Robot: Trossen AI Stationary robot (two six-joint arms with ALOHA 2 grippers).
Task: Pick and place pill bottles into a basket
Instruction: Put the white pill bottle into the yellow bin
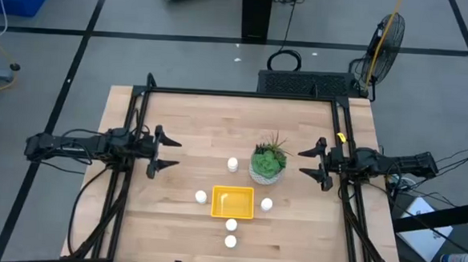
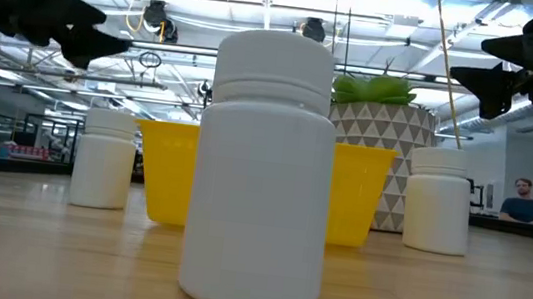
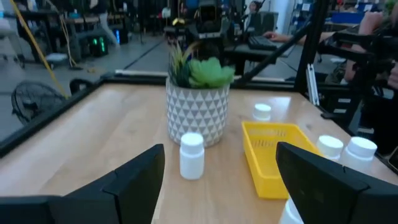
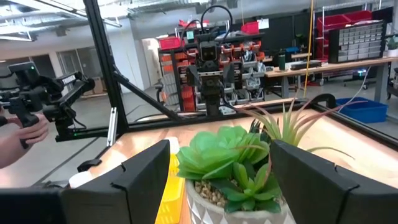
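Five pill bottles: all are standing on the tabletop (image 1: 165, 224) around the basket (image 1: 233, 202), none inside it.
Bottle by the plant: one (image 1: 232, 164) is sitting beyond the basket, just beside the plant pot (image 1: 267, 166).
Side bottles: one (image 1: 201, 197) is sitting near the basket's left edge, another (image 1: 266, 203) close off its right corner.
Front bottles: one (image 1: 231, 224) is standing just in front of the basket, with the last (image 1: 230, 241) right behind it toward the tabletop's edge.
My left pincer (image 1: 159, 151): I am holding it wide open over the left side of the tabletop, gripping and touching nothing.
My right pincer (image 1: 316, 163): I am spreading it wide too, empty, hovering near the plant pot on the right.
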